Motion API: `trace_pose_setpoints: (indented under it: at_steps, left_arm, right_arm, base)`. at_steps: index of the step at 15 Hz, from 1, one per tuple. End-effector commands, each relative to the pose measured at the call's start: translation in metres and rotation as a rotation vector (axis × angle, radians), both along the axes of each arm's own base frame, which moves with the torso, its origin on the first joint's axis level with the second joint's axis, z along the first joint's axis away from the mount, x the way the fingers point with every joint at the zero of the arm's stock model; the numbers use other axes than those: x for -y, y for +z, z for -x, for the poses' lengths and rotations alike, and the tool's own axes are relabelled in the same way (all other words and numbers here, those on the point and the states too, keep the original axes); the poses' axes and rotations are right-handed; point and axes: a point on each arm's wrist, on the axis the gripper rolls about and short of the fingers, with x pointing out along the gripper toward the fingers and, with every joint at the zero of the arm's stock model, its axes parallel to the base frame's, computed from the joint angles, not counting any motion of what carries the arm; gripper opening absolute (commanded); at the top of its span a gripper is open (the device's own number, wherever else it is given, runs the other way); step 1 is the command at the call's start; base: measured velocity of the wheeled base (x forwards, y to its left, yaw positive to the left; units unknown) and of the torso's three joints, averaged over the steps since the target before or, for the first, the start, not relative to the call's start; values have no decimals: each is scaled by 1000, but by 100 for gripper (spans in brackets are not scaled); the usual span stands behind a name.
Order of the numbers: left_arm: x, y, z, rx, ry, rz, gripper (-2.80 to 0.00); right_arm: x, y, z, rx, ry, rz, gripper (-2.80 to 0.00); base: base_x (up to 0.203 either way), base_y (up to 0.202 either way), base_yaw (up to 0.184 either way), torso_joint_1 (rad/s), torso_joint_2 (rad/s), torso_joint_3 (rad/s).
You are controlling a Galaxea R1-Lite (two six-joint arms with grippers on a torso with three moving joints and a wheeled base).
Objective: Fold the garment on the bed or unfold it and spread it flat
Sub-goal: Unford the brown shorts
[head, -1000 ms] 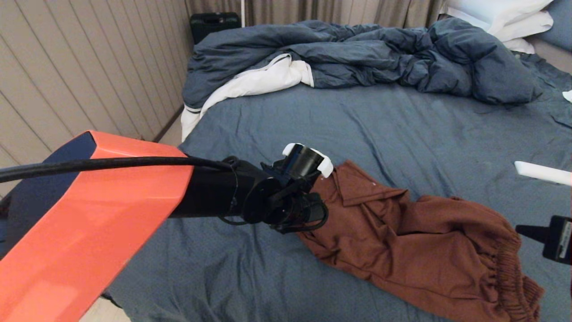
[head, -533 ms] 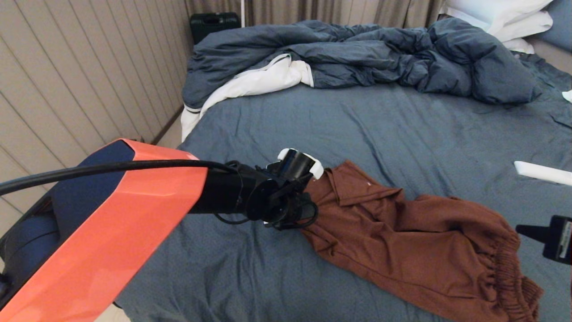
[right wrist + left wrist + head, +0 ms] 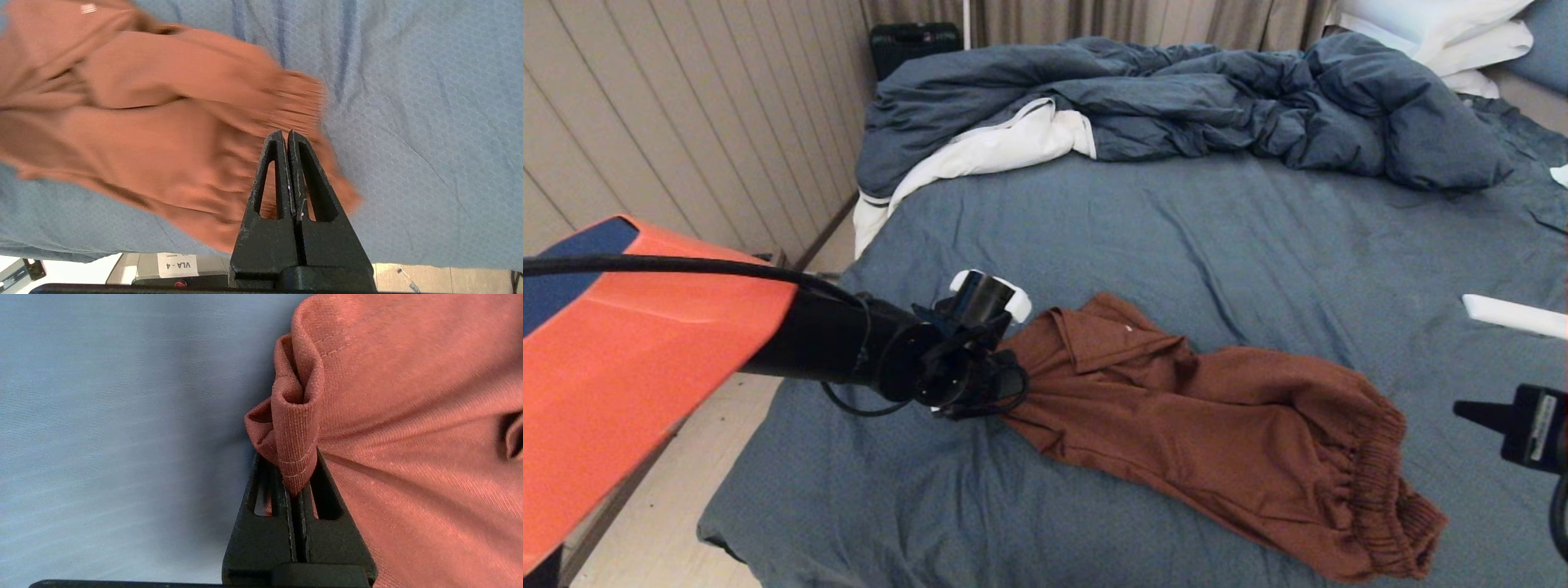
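Observation:
The rust-brown garment (image 3: pixel 1217 425) lies crumpled and stretched out on the bed's slate-blue sheet (image 3: pixel 1176 220), its gathered waistband at the near right. My left gripper (image 3: pixel 1011 382) is at the garment's left end, shut on a bunched fold of its stitched hem. In the left wrist view that gripper (image 3: pixel 296 475) pinches the hem, and the garment (image 3: pixel 408 416) pulls taut from it. My right gripper (image 3: pixel 287 136) is shut on nothing and hovers above the garment (image 3: pixel 143 122) near the waistband. In the head view only its black body (image 3: pixel 1515 425) and a pointed finger show at the right edge. The drawstring is hidden, but a small white print shows.
A rumpled blue duvet (image 3: pixel 1217 98) with white lining fills the far part of the bed, with white pillows (image 3: pixel 1445 28) at the back right. A panelled wall and a strip of floor (image 3: pixel 662 523) run along the bed's left edge. A white bar (image 3: pixel 1511 314) juts in at the right.
My left gripper has moved left, toward the bed's left edge, dragging the garment with it. The whole garment, waistband included, has slid leftward. The right gripper has barely moved.

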Motion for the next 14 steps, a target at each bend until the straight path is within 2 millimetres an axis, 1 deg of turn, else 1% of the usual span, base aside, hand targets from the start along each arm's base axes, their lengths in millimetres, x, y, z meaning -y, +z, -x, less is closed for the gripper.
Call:
trace_pose_setpoints:
  at_steps: [1, 3, 5, 6, 8, 11, 12, 13, 14]
  left_arm:
    - [-34, 22, 16, 30, 42, 14, -280]
    - [-61, 29, 23, 47, 69, 0, -280]
    - [-78, 37, 33, 62, 78, -16, -280]
    - [-85, 37, 40, 55, 76, -28, -280]
    - [-93, 35, 52, 44, 65, -49, -280]
    - [-91, 24, 49, 70, 56, -45, -280]
    - [-90, 18, 48, 68, 48, -56, 0]
    - [-89, 15, 49, 66, 42, -58, 0]
    - [-88, 11, 51, 66, 31, -63, 0]
  right_arm:
    - [0, -2, -4, -18, 2, -1, -280]
    - [0, -3, -7, -22, 7, -3, -280]
    - [0, -4, -9, -33, 15, -7, -280]
    - [0, -5, -11, -42, 19, -9, -280]
    - [0, -8, -16, -54, 28, -11, -280]
    - [0, -9, -18, -58, 37, -14, -280]
    - [0, -9, -17, -59, 39, -12, -280]
    - [0, -10, -16, -58, 42, -9, 0]
    - [0, -10, -14, -52, 55, 13, 0]
  base:
    - [0, 0, 0, 0, 0, 0]
    - [0, 0, 0, 0, 0, 0]
    - [0, 0, 0, 0, 0, 0]
    - [0, 0, 0, 0, 0, 0]
    - [0, 0, 0, 0, 0, 0]
    - [0, 0, 0, 0, 0, 0]
    - [0, 0, 0, 0, 0, 0]
    - [0, 0, 0, 0, 0, 0]
    - [0, 0, 0, 0, 0, 0]
